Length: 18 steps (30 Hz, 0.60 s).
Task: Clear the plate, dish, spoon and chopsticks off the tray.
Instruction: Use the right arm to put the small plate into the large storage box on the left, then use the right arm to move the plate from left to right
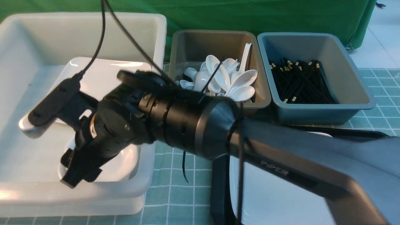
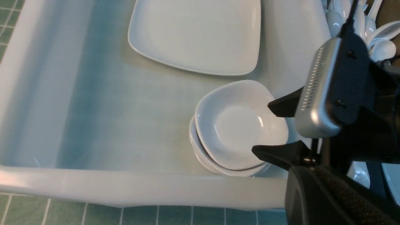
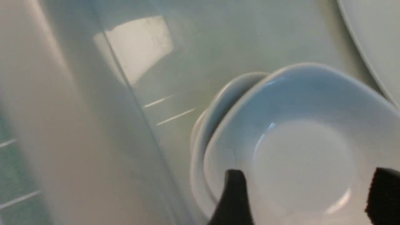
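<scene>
My right gripper (image 1: 51,150) is open and empty inside the white bin (image 1: 156,37), its fingers on either side just above a small white dish (image 1: 125,159) that lies on top of a stack of like dishes. The right wrist view shows the gripper (image 3: 307,175) over the dish (image 3: 300,125). The left wrist view shows both too, gripper (image 2: 262,128) and dish (image 2: 234,131). The black tray (image 1: 220,187) lies at the near right with a white plate (image 1: 265,193) on it, mostly hidden by the right arm. No spoon or chopsticks show on the tray. The left gripper shows only as a dark shape.
A large square white plate (image 1: 103,72) lies at the back of the white bin, also in the left wrist view (image 2: 200,34). A grey bin (image 1: 215,40) holds white spoons. A blue-grey bin (image 1: 350,93) holds black chopsticks. A green checked cloth covers the table.
</scene>
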### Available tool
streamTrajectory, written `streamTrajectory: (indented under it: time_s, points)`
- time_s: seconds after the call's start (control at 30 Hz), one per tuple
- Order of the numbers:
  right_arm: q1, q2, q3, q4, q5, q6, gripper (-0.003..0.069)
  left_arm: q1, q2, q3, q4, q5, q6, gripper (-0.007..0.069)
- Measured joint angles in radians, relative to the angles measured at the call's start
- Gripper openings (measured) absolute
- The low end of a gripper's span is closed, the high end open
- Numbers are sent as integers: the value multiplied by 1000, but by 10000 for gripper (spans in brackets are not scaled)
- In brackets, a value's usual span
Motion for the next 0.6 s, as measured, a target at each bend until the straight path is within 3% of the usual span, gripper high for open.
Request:
streamTrajectory:
  time_s: [0.13, 0.23, 0.37, 0.4, 0.43, 0.47, 0.6]
  points:
    - [3, -79, -2, 6, 45, 8, 582, 0, 7, 0, -7, 0, 0, 11]
    - [4, -172, -4, -38, 114, 6, 544, 0, 28, 0, -18, -2, 1, 11]
    - [-16, -294, -4, -310, 365, 88, 259, 0, 91, 0, -101, -20, 83, 11]
    - [-55, -337, -1, -372, 449, 116, 138, 0, 119, 0, -141, -36, 114, 11]
    - [-95, -375, 12, -392, 488, 124, 86, 0, 147, 0, -181, -52, 147, 11]
    - [-124, -400, 32, -390, 490, 124, 64, 0, 170, 0, -218, -64, 177, 11]
    - [-415, -610, 231, -275, 490, 130, 18, -1, 329, 0, -459, -117, 382, 11]
